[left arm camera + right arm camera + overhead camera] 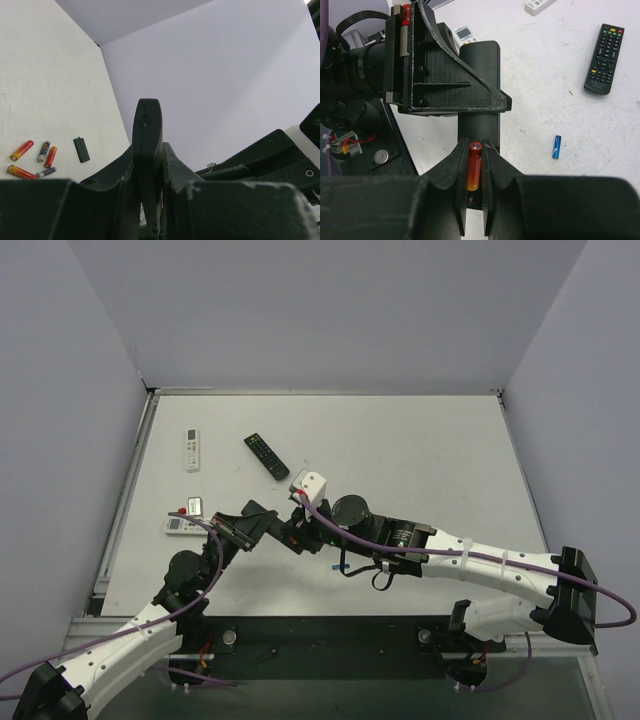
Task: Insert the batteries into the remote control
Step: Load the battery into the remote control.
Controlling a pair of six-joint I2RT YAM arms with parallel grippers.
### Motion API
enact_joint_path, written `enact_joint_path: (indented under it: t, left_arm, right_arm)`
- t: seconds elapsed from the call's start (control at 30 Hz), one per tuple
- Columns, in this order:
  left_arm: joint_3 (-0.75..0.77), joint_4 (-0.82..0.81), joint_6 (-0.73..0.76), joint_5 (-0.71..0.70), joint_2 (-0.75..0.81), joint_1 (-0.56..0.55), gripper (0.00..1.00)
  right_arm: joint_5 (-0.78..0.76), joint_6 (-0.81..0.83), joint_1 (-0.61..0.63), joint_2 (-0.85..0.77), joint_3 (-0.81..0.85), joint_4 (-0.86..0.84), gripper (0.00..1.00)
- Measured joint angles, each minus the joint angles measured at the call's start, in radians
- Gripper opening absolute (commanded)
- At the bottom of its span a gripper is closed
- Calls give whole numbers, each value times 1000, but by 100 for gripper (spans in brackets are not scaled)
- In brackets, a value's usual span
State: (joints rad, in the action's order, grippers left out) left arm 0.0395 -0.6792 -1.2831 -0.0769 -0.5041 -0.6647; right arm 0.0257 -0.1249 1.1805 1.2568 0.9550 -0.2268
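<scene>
Looks partway through the loading, judging by what lies where. Across the white table (420, 440), finds both arms reaching inward to meet left of centre. From the near left, angles up with the left tool (149, 152) clamped tight on the remote control (482, 127), holding it apparently clear of the table. From the near right, stretches low and long with the right tool (475, 147) pinched on a red-orange battery (474, 172), right over the open compartment (470, 200) at the remote's right-hand end. Shows the back cover (81, 149) already off, lying flat on the table just beside the loose batteries (44, 151), plus one blue battery (557, 146) lying apart. Leaves the held cell not yet seated, it seems. Cannot tell whether another sits inside. Calls for pressing it home, fetching any further cell, then refitting the cover.
</scene>
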Motion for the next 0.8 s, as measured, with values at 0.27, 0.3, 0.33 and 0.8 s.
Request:
enact_joint_path:
  t: [0.27,0.3,0.33,0.8]
  left_arm:
    - [0,-13,-13,-2,0,0,0]
    - [0,-13,-13,-2,0,0,0]
    - [0,-13,-13,-2,0,0,0]
    - [-3,-8,-14,-5,4,0,0]
  right_arm:
    - [9,5,10,21,0,0,0]
    - [9,9,11,23,0,0,0]
    - [9,14,12,24,0,0,0]
    - [0,25,19,27,-23,1,0]
